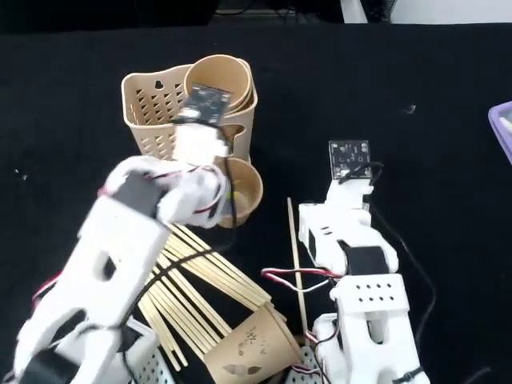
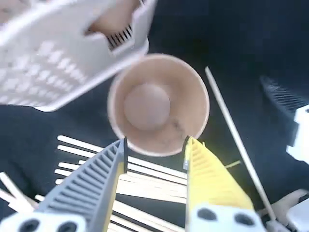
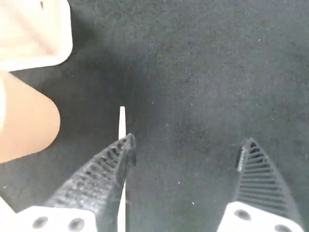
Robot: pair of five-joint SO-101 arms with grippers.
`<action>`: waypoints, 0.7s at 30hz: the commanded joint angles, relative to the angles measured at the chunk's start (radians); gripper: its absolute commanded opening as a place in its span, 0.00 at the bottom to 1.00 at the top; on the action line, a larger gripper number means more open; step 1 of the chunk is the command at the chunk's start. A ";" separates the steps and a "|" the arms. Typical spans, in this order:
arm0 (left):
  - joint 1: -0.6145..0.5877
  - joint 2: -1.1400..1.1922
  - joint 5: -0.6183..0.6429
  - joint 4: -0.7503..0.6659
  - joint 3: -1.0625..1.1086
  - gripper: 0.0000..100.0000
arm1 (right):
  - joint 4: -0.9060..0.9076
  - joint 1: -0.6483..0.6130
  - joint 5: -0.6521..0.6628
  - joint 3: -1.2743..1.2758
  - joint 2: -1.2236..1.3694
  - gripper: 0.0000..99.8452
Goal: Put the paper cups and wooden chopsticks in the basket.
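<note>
Black matte cloth bench (image 1: 448, 64). At 11 o'clock on it, a beige plastic basket (image 1: 148, 100) with rounded corners and rows of small slots through its walls. Holds a stack of smooth brown paper cups (image 1: 220, 76), upright in the 3 o'clock end, round mouth up.

Just at 5 o'clock of the basket, an open cup (image 1: 244, 188) of the same plain brown paper, with a circular, undented rim and a flat bottom. Left gripper (image 2: 154, 141) right at its near rim, ribbed fingers (image 2: 99, 186) in grey and yellow spread to either side. Cannot tell whether touching.

Toward 7 o'clock, pale wooden chopsticks (image 1: 208, 276), slim and straight, fanned flat and partly under the left arm. At 6 o'clock, a tapered printed cup (image 1: 248, 346) on its side. Single chopstick (image 1: 294, 248) along the 12-to-6 line, just at 3 o'clock of the fan.

Right gripper (image 3: 188, 141) above bare cloth, black ribbed fingers released wide, one tip over that stick's end.
</note>
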 commanded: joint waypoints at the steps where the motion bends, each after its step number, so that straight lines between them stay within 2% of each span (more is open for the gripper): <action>1: -0.077 -0.250 -0.008 0.031 -0.013 0.21 | -0.014 -0.003 -0.032 -0.007 -0.033 0.34; 4: -0.186 -0.393 -0.008 0.023 0.047 0.21 | -0.008 -0.003 -0.035 -0.031 -0.033 0.34; 7: -0.364 -0.500 -0.008 -0.080 0.163 0.21 | 0.014 0.006 -0.034 -0.102 -0.033 0.34; 14: -0.823 -0.597 -0.006 -0.408 0.575 0.21 | 0.348 0.011 -0.021 -0.423 -0.027 0.34; 17: -0.917 -0.588 -0.003 -0.572 0.757 0.21 | 0.382 -0.066 -0.005 -0.522 -0.027 0.34; 21: -0.960 -0.603 0.002 -0.770 0.987 0.21 | 0.381 -0.233 -0.008 -0.568 -0.025 0.34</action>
